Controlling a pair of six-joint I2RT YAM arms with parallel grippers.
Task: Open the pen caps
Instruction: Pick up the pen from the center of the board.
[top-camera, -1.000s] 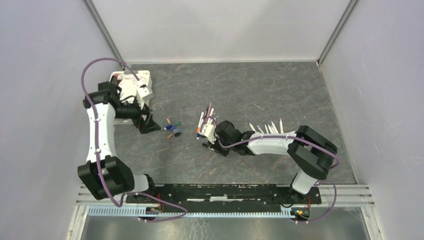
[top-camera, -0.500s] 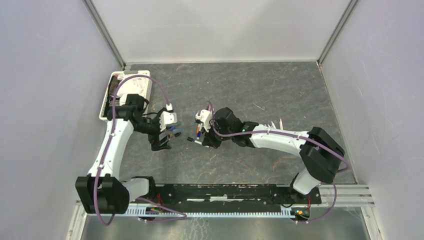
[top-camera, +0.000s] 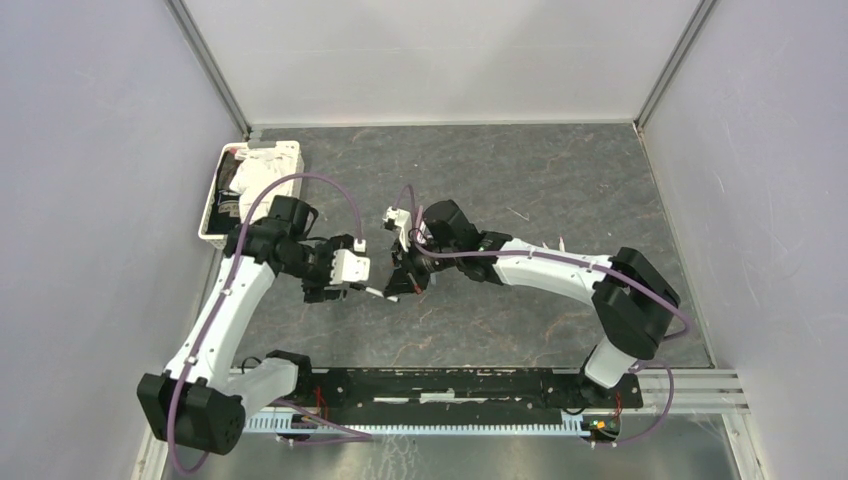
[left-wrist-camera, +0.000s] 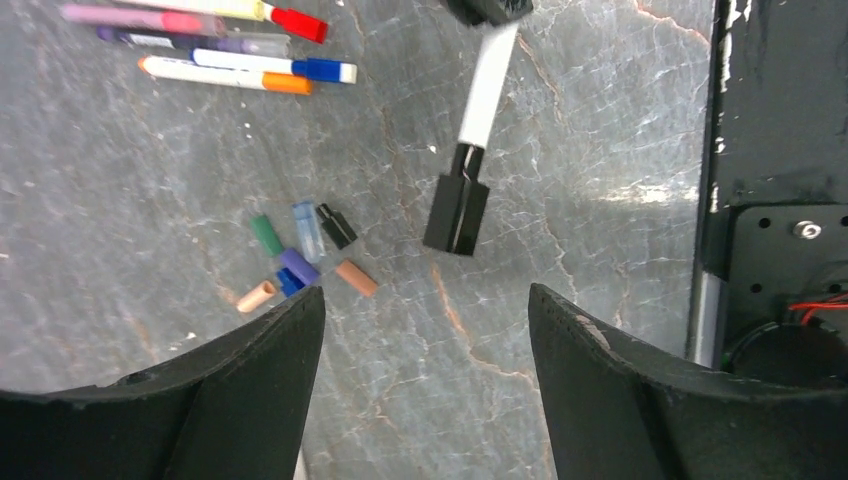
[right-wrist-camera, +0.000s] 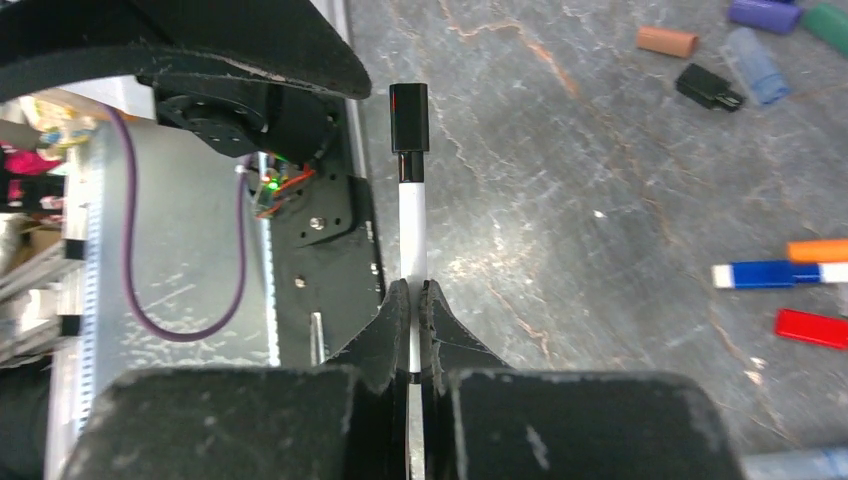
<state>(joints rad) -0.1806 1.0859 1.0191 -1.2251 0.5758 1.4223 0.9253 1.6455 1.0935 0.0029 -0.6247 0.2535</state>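
Note:
My right gripper (right-wrist-camera: 413, 290) is shut on the white barrel of a pen (right-wrist-camera: 411, 235) and holds it above the table. The pen's black cap (right-wrist-camera: 408, 118) points at the left gripper. In the left wrist view that black cap (left-wrist-camera: 457, 210) hangs just ahead of my left gripper (left-wrist-camera: 427, 295), whose jaws stand wide open with nothing between them. Several loose pen caps (left-wrist-camera: 298, 266) lie in a cluster on the table below. Capped pens (left-wrist-camera: 240, 70) lie beyond them. In the top view the two grippers meet mid-table, left gripper (top-camera: 358, 288) and right gripper (top-camera: 405, 280).
A white tray (top-camera: 212, 200) with cloth stands at the far left. Uncapped white pen barrels (top-camera: 545, 250) lie beside the right arm. The black base rail (top-camera: 450, 385) runs along the near edge and shows close to the pen in the right wrist view.
The left arm moved slightly toward mid-table. The right gripper closed on a pen from the pile, lifted it and carried it left toward the left gripper.

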